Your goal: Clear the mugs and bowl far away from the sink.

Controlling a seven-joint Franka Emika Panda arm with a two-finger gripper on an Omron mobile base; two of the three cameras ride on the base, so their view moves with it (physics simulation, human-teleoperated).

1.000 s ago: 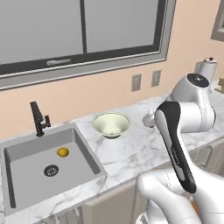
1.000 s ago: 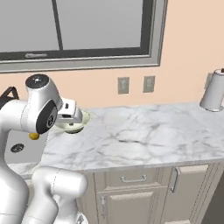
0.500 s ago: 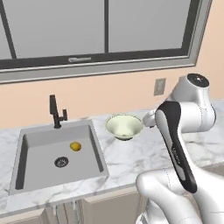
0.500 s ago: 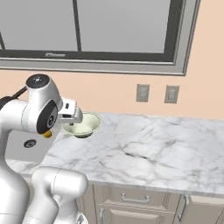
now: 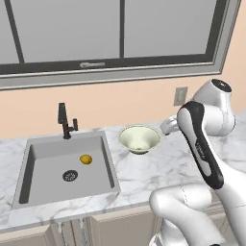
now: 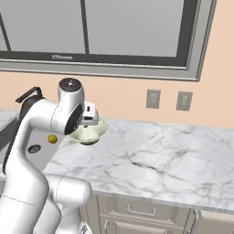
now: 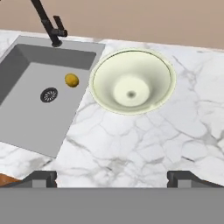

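Bowl [image 7: 132, 81] probably beyond open gripper [image 7: 112, 177]

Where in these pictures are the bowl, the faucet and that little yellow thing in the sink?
bowl [image 7: 131, 83], hand view, on its pale inner wall.
faucet [image 5: 64, 122], left base view, on its black upright stem.
yellow thing [image 7: 71, 80], hand view, on its middle, lying on the sink floor.

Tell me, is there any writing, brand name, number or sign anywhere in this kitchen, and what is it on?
None can be read.
The pale cream-green bowl, the grey recessed sink with its black faucet, the marble counter and the two wall outlets are all plain.
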